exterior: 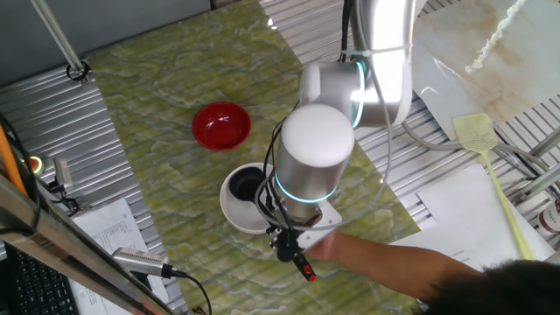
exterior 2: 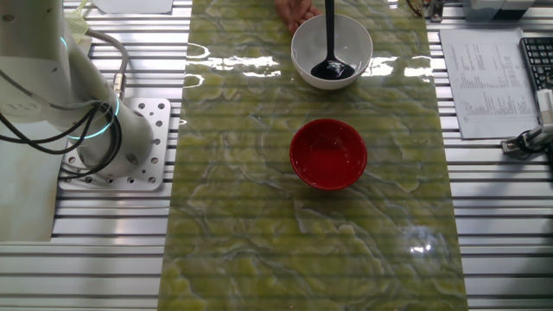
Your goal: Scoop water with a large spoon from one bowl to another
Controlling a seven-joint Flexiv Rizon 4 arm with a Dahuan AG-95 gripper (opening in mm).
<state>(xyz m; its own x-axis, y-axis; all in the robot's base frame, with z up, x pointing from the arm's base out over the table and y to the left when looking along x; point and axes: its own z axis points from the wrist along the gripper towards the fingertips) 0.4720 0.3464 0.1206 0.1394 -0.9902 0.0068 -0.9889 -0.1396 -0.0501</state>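
The white bowl (exterior: 227,210) stands on the green marbled mat, and also shows in the other fixed view (exterior 2: 299,45). The black ladle's scoop (exterior: 248,185) rests inside it (exterior 2: 333,69). Its thin handle (exterior 2: 330,22) rises steeply out of the bowl. My gripper (exterior: 283,241) sits under the wrist just beside the white bowl, shut on the handle, with the red tip (exterior: 308,271) sticking out below it. The red bowl (exterior: 221,124) stands apart from the white one (exterior 2: 328,154). The gripper is out of frame in the other fixed view.
A person's arm (exterior: 394,267) reaches in beside my gripper, and the hand (exterior 2: 298,10) is next to the white bowl. My base (exterior 2: 121,147) is bolted beside the mat. Papers (exterior 2: 484,78), a keyboard (exterior 2: 540,60) and a yellow fly swatter (exterior: 477,131) lie off the mat.
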